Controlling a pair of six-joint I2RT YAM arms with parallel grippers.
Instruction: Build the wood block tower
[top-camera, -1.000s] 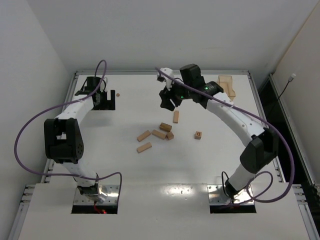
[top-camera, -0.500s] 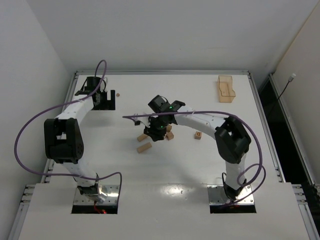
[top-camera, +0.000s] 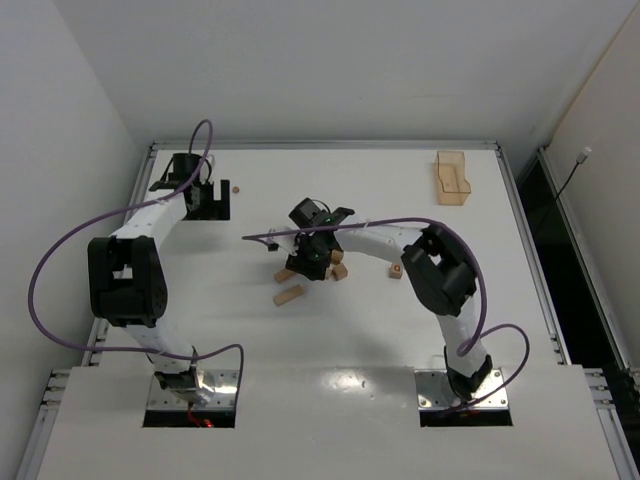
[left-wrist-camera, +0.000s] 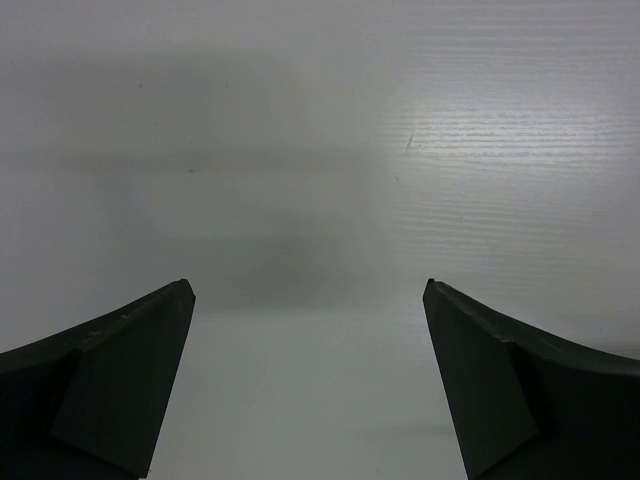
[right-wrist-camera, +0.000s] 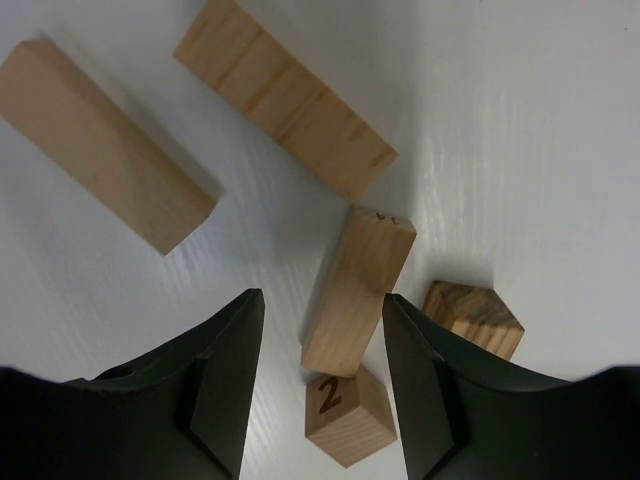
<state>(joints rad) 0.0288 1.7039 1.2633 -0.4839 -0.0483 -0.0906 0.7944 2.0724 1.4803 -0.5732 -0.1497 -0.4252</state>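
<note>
The wood blocks lie loose and flat in the middle of the table, with no stack standing. In the right wrist view an oblong bar (right-wrist-camera: 357, 290) and a cube marked 2 (right-wrist-camera: 345, 415) lie between the open fingers of my right gripper (right-wrist-camera: 320, 300), which touch neither. Two more bars (right-wrist-camera: 105, 145) (right-wrist-camera: 285, 95) lie beyond, and a darker cube (right-wrist-camera: 472, 318) lies to the right. From above, my right gripper (top-camera: 308, 258) hangs low over this cluster, beside a bar (top-camera: 288, 294). My left gripper (left-wrist-camera: 308, 285) is open and empty over bare table at the far left (top-camera: 203, 198).
A single cube (top-camera: 397, 270) lies to the right of the cluster. A see-through amber tray (top-camera: 452, 178) stands at the back right. A tiny brown bead (top-camera: 236, 187) lies next to the left gripper. A purple cable loops out from the right wrist.
My right arm has come down onto the block cluster, and its open jaws now straddle a bar. The left arm has not moved.
</note>
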